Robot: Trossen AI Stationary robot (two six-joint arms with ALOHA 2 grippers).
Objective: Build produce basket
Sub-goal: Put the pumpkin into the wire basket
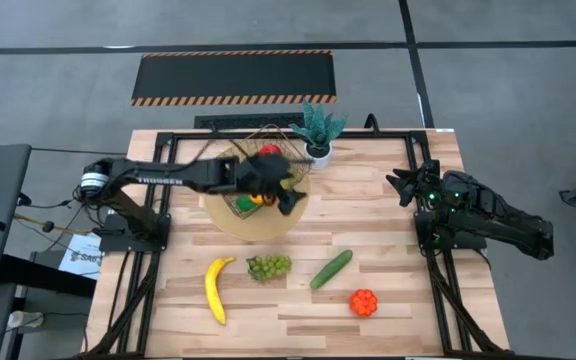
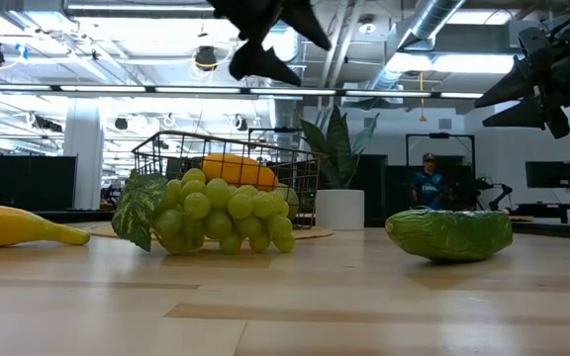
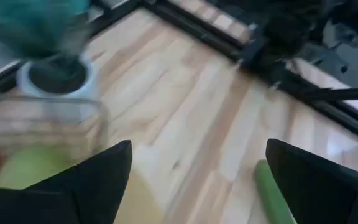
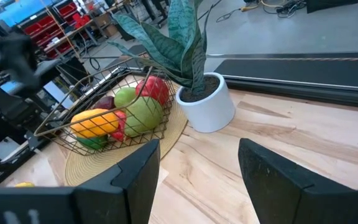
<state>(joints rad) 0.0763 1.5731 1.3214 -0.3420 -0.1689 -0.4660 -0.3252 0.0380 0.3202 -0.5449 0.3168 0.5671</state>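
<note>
The gold wire basket (image 1: 256, 178) stands on a round tan mat, holding a yellow-orange mango (image 4: 95, 121), green pears (image 4: 140, 112) and a red apple (image 4: 156, 87). My left gripper (image 1: 292, 200) hovers open above the basket's right near corner, with nothing between its fingers (image 3: 114, 171). On the bare table nearer the front lie a banana (image 1: 217, 288), green grapes (image 1: 268, 266), a cucumber (image 1: 331, 269) and an orange piece (image 1: 364, 302). My right gripper (image 1: 404, 188) waits open at the table's right side, raised and pointing toward the basket.
A potted green plant in a white pot (image 1: 318, 150) stands right of the basket at the far edge. The round tan mat (image 4: 110, 158) lies under the basket. Black frame rails (image 1: 438, 290) run along both table sides. Bare wood lies between basket and right arm.
</note>
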